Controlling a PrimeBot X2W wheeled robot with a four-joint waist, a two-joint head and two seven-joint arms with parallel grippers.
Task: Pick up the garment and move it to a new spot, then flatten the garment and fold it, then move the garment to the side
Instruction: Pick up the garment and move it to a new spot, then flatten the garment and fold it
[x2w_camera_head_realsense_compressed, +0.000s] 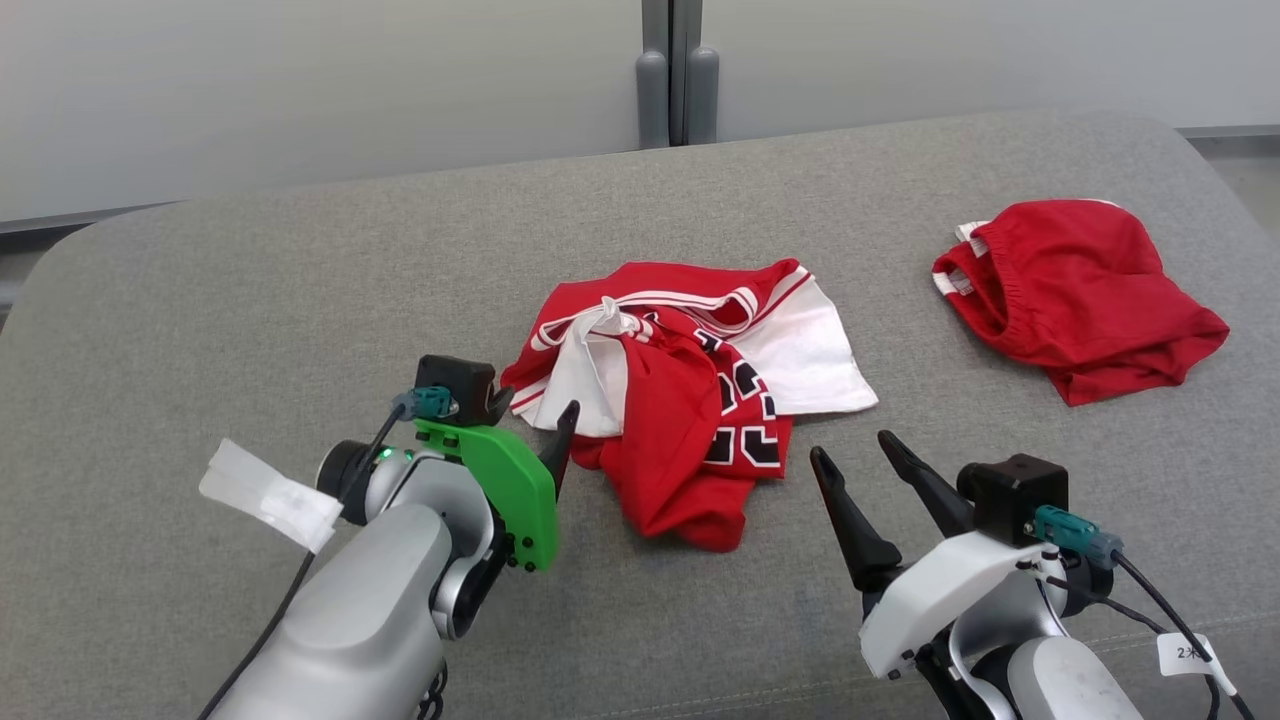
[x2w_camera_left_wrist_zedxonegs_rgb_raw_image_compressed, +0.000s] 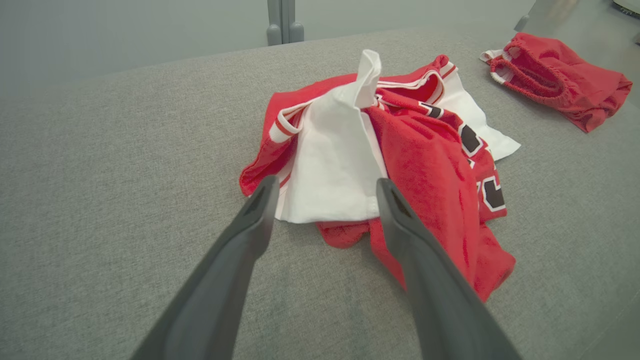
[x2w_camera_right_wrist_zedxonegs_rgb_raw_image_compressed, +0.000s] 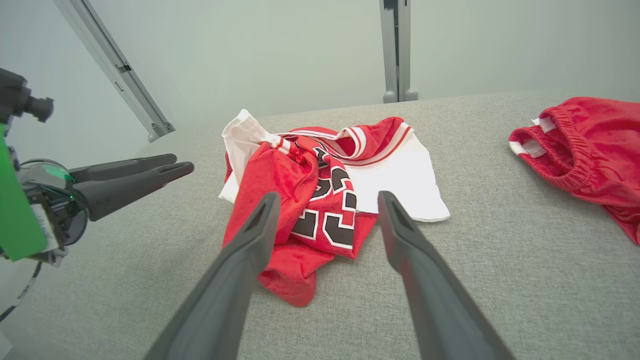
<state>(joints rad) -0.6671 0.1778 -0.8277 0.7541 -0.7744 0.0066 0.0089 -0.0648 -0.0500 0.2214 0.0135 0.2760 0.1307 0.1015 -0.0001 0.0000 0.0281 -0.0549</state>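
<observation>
The garment is a red and white sports jersey with black numerals. It lies in a crumpled heap about the middle of the grey padded worktop. A second red piece with an elastic waistband sits well apart from it, toward the far right.

Both pairs of jaws are spread wide and hold nothing. The left jaws are at the jersey's near left edge, with one fingertip just beside the white panel; I can't say whether it touches. The right jaws hover near the jersey's near right side, short of the cloth.

I'd say this will handle as light, limp knit. It has no stiffness, so it should sag and trail from wherever it is lifted, and it is likelier to drag on the fabric surface than slide. Nothing about it looks fragile. The bother is the tangle: red over white, with folds tucked under, so a deep pinch would probably catch several layers and lift the whole wad.

The striped trim along the far edge looks thicker and should give a firmer hold. The twisted white peak standing up would also be easy to nip. For spreading it flat, I'd take two well-separated points on one edge, one per arm.
</observation>
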